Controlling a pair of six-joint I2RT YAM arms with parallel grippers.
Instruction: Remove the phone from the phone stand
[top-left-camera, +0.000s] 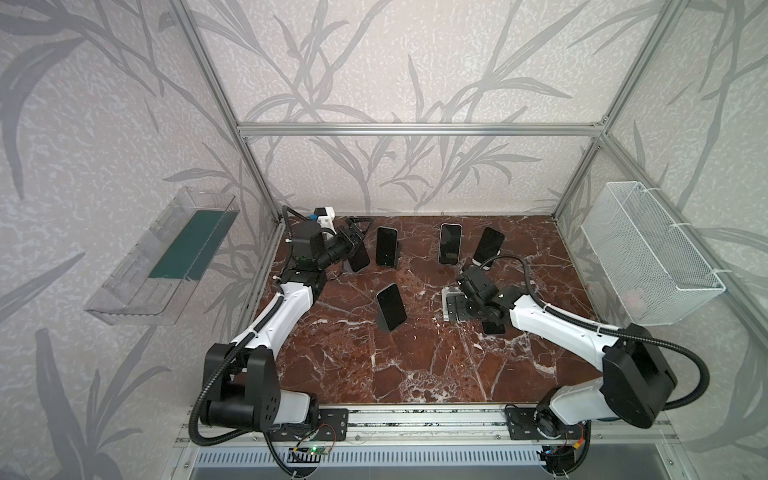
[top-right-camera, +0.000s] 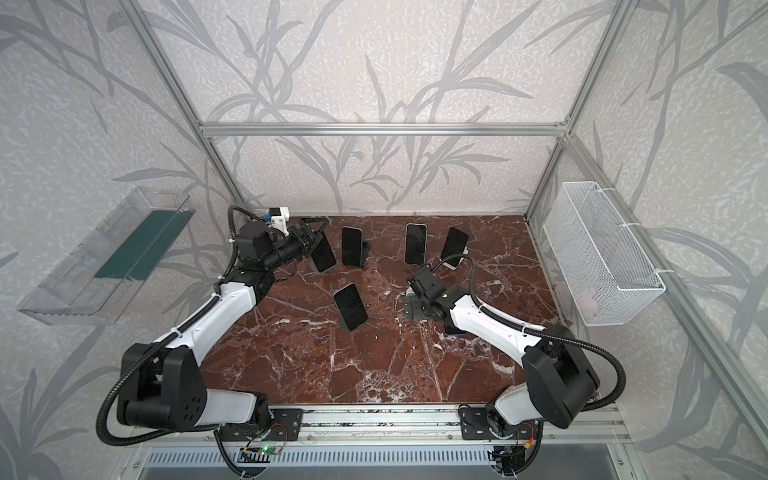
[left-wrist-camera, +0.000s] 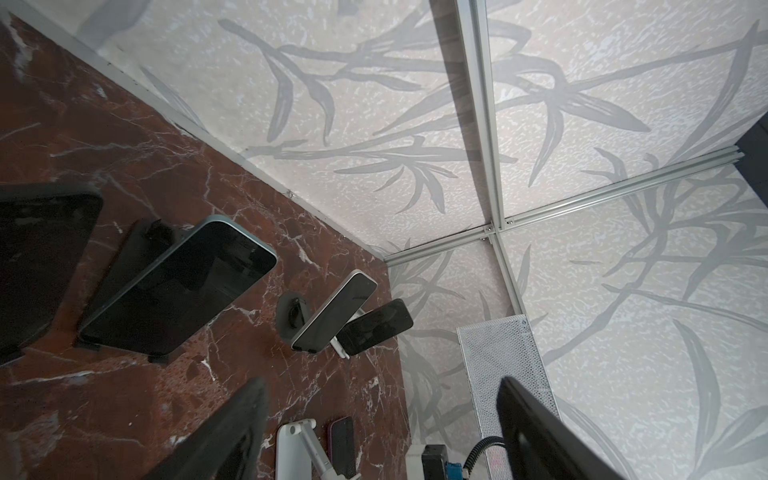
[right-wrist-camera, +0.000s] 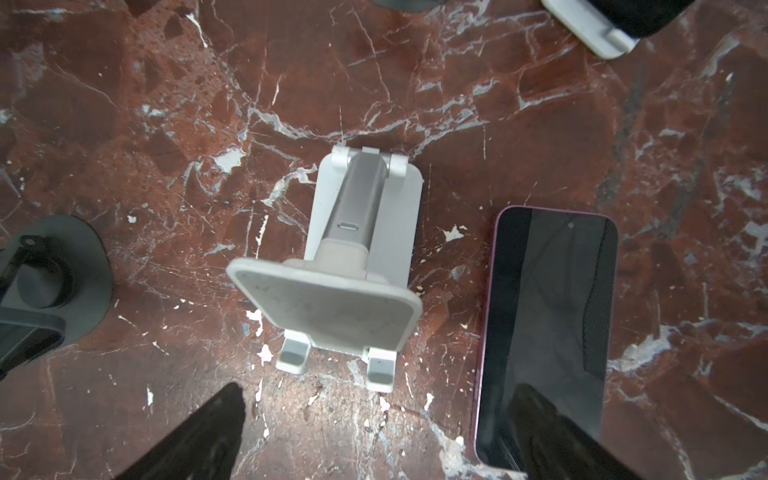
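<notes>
Now the left claw (left-wrist-camera: 382, 386) and right claw (right-wrist-camera: 379, 392) are open, holding nothing; the pink phone (right-wrist-camera: 548, 332) lies flat beside the white stand (right-wrist-camera: 332, 299).

Marble table (top-left-camera: 415, 365), white stand (right-wrist-camera: 328, 307), pinkish phone (right-wrist-camera: 548, 316).

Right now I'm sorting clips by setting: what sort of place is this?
Probably a lab robot cell, not a home: an aluminium frame boxes in a marble-look tabletop, and the left arm and right arm are bolted to a front rail.

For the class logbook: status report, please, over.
Left hand open, empty. Right hand open over bare white stand. Pink phone flat on table beside it. Nothing in the way.
</notes>
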